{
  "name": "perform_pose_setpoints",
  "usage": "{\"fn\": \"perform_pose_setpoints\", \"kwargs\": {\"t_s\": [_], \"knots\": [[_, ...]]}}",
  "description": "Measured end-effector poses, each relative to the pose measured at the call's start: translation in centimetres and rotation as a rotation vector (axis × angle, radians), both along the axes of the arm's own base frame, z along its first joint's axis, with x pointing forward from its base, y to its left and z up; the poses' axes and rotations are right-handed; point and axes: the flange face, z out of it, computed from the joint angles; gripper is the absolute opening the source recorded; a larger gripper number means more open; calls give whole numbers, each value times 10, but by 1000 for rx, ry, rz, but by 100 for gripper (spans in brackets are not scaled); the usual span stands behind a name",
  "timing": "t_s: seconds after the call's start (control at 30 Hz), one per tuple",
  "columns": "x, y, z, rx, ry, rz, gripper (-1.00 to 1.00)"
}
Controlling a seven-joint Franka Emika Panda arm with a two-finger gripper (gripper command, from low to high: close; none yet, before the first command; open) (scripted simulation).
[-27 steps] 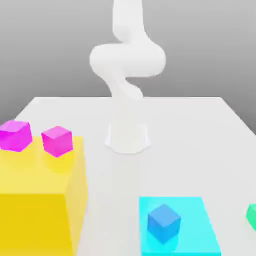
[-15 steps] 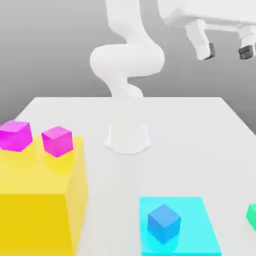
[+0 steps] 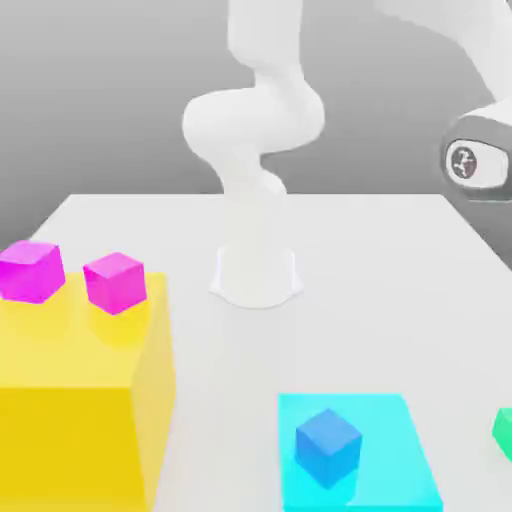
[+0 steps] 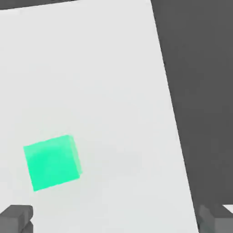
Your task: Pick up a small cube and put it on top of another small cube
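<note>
Low at the exterior view's right edge sits the small green cube [image 3: 504, 432] on the bench [image 3: 380, 260] — untouched. Jaws stand apart above it [image 4: 51, 162]; reaching is underway — next, centre over it and descend.

- The arm [image 3: 262, 120] now reaches across toward the exterior view's right, its wrist housing [image 3: 478, 160] hanging at that edge above the table [image 3: 380, 250].
- The end effector [image 4: 113, 219], seen high in the exterior view half a second ago, has left that spot.
- Its fingers [image 4: 16, 217] are spread wide above the small green cube [image 4: 52, 162].
</note>
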Motion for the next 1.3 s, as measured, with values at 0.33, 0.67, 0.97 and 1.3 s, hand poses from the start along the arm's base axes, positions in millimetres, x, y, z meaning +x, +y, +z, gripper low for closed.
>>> {"fn": "perform_pose_setpoints", "kwargs": {"t_s": [0.33, 0.67, 0.97, 1.3], "knots": [[-21, 15, -101, -46, 32, 115, -100], [-5, -7, -24, -51, 27, 132, -100], [63, -205, 93, -78, 10, 187, -100], [12, -402, 187, -77, 23, 307, -100]]}}
